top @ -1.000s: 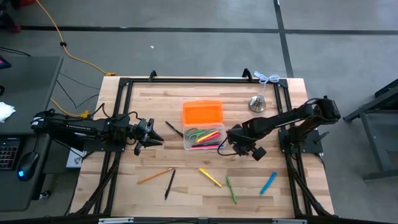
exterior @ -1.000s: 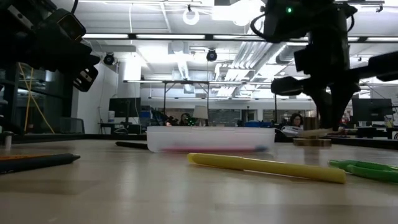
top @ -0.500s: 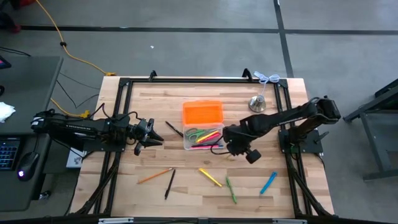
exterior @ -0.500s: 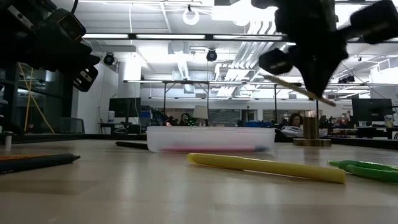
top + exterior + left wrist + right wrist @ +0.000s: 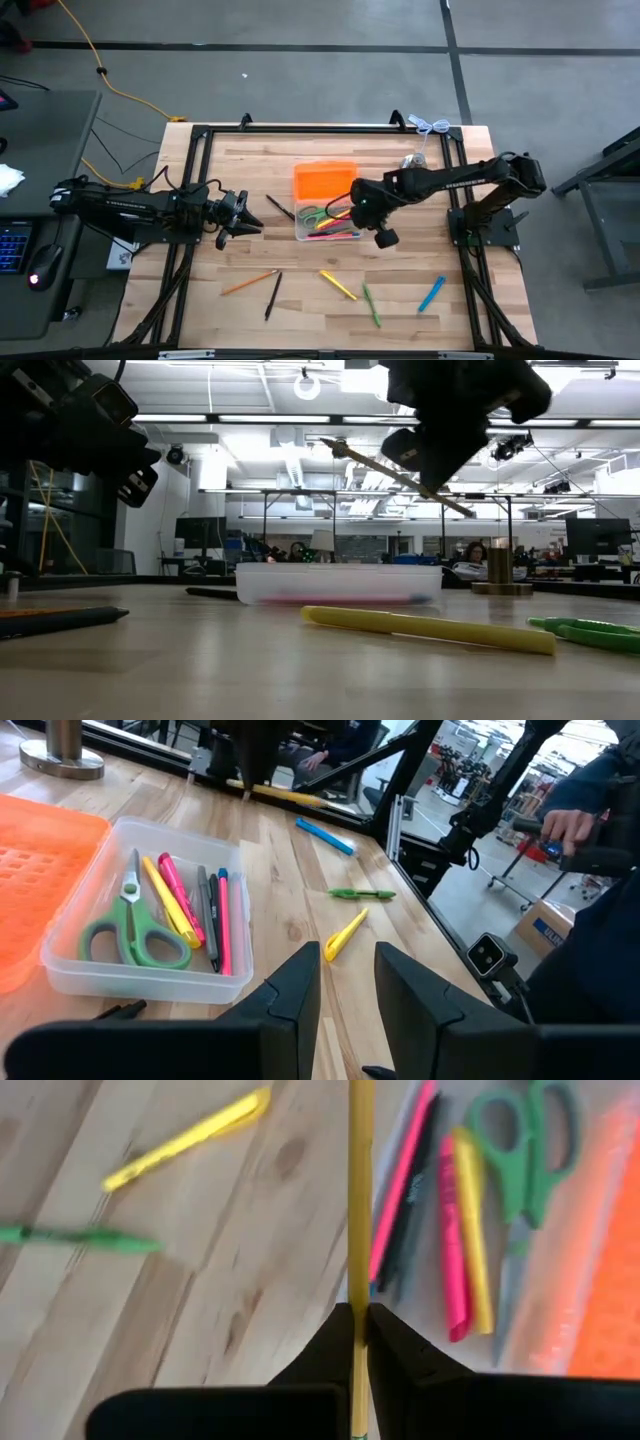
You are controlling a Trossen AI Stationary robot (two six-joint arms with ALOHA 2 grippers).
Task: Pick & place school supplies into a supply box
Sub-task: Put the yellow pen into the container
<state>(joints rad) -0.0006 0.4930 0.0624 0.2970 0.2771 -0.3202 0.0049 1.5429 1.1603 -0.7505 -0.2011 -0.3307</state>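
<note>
Right gripper [image 5: 358,1320] pinches a yellow pencil [image 5: 358,1190] above the supply box [image 5: 325,233]; light, stiff, likely to pivot. Left gripper [image 5: 346,982] idles half-open.

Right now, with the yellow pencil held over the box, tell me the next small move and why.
Probably lower the right gripper a little and level the yellow pencil before releasing. The pencil is pinched shut, tilted high above the supply box, whose open tray already holds scissors and markers. The left gripper waits beside it.
</note>
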